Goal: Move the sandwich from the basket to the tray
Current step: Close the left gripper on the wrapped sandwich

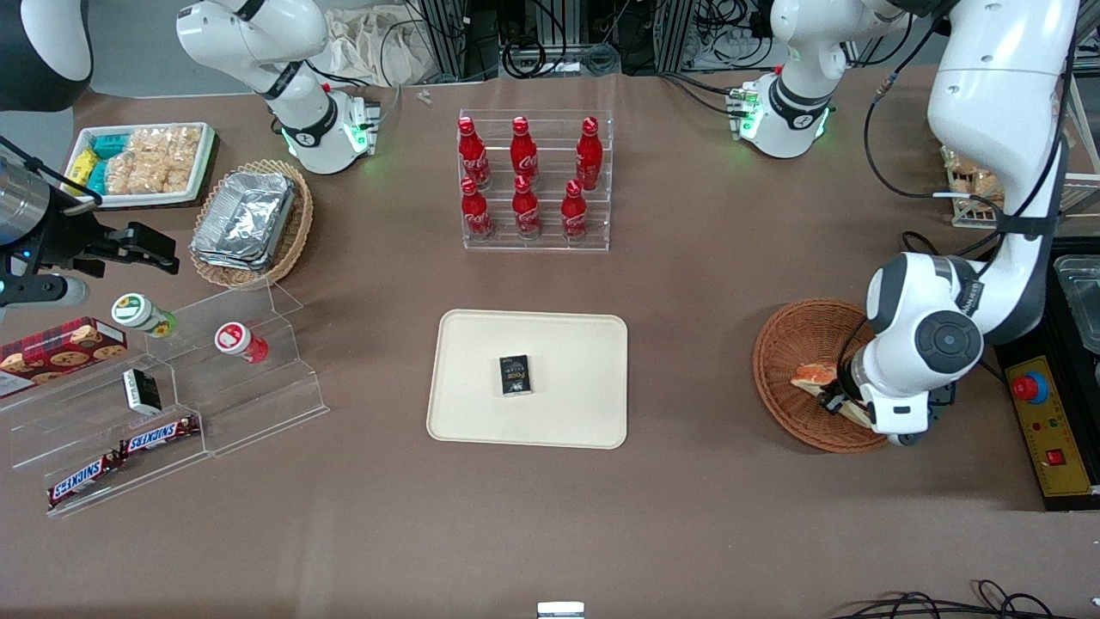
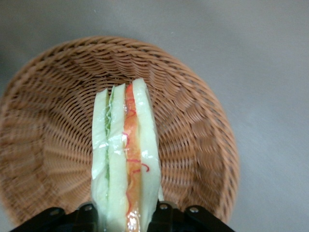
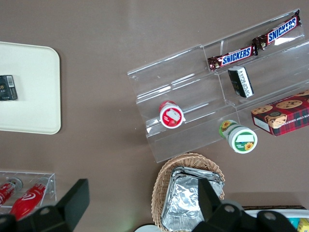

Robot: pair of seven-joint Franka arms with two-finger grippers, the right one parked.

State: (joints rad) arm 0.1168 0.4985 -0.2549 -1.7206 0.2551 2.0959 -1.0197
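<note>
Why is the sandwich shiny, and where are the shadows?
In the left wrist view the sandwich glints because light bounces off its clear wrap, with the claw closed on it above the basket. In the front view soft shadows lie under the arm and beside the tray.

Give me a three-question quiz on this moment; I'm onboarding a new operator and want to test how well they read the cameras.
1. True or false: the sandwich already lies on the tray.
2. What is the gripper closed on? A) the small black box B) the sandwich C) a cola bottle
3. Which item rests on the tray right now?

Key:
1. False; it is over the basket, between the gripper's fingers.
2. B.
3. Only the small black box, near the tray's middle.
</note>
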